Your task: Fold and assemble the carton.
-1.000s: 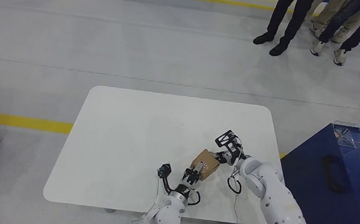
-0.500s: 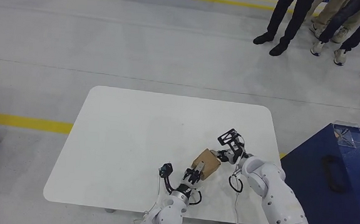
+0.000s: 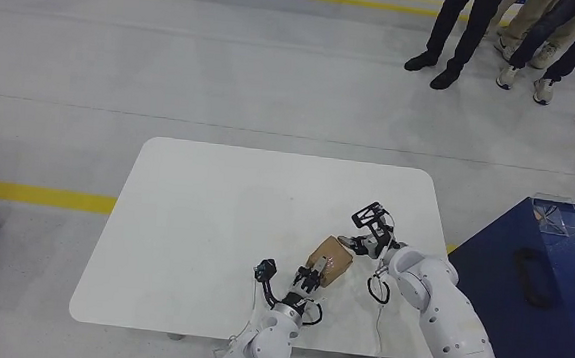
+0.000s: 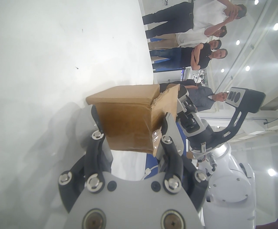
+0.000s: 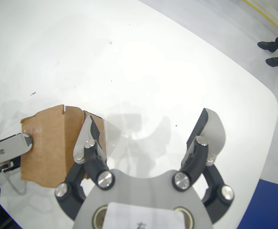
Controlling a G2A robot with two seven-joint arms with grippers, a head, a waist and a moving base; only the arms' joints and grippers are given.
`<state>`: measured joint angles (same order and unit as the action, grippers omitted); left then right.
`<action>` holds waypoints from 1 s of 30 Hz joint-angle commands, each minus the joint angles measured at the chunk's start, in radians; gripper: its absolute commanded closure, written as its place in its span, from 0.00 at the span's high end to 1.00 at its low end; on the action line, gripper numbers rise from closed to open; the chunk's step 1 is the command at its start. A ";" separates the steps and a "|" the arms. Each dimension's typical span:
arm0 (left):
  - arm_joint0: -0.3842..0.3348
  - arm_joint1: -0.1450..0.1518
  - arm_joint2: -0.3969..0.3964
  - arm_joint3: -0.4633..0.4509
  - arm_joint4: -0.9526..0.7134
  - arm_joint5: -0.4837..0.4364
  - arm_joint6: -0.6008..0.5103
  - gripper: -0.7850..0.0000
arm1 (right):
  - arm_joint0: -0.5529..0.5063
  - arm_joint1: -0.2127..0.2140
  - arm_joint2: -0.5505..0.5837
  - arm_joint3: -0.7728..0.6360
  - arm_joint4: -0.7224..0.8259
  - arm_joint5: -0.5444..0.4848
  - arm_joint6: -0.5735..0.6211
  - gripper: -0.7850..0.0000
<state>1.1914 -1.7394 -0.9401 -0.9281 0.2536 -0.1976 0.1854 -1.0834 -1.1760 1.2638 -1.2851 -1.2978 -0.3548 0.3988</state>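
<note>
carton [image 3: 328,261]: we log it as brown, partly folded, one flap edge ragged | left gripper [image 4: 131,116]: we see its fingers clamped on opposite sides of the carton | right gripper [image 5: 147,118]: spread wide, holding nothing, just beside the carton | table [image 3: 214,224]: white, beneath the carton, its robot-side edge near the carton

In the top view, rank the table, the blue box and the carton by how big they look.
Largest to smallest:
1. table
2. blue box, partly cut off by the picture's edge
3. carton, clearly the smallest
</note>
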 commanded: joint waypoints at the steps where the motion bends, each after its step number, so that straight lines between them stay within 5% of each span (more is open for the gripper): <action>1: 0.002 0.000 -0.001 -0.001 0.003 -0.002 0.002 0.65 | 0.004 -0.001 -0.005 0.007 0.003 -0.004 0.003 1.00; 17: -0.002 -0.005 -0.002 0.008 0.013 0.027 0.005 0.62 | 0.003 -0.002 -0.020 0.010 -0.008 -0.007 -0.008 1.00; 30: 0.006 -0.005 -0.007 -0.001 0.020 0.004 0.008 0.69 | -0.012 0.001 -0.010 -0.021 0.001 -0.015 -0.019 1.00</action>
<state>1.1966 -1.7448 -0.9461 -0.9284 0.2732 -0.1934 0.1929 -1.0937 -1.1758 1.2527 -1.3032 -1.2960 -0.3701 0.3788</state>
